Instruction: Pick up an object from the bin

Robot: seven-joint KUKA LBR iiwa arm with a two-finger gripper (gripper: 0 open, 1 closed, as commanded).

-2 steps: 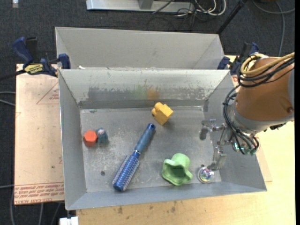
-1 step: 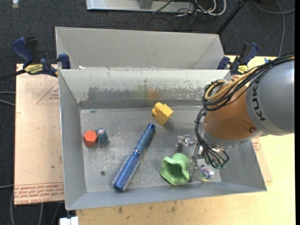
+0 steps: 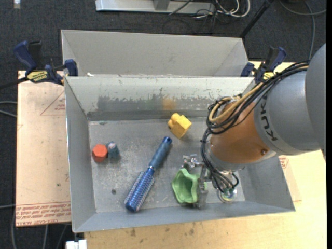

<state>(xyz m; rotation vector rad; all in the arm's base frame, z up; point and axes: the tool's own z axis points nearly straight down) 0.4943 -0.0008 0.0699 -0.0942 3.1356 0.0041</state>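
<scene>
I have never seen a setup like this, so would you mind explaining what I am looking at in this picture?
This is one picture from a camera looking down into a grey metal bin from above and a little to one side. The big grey and orange shape on the right is a robot arm reaching in; the orange cover and the cables belong to it. Its job is to pick one thing out of the bin. On the bin's floor lie a blue hairbrush in the middle, a yellow block near the back wall, and on the left a small orange piece with a small blue-grey piece beside it. The arm's tip is low at the front right, right against a crumpled green thing. Whether it already grips that thing I cannot tell from here.
</scene>
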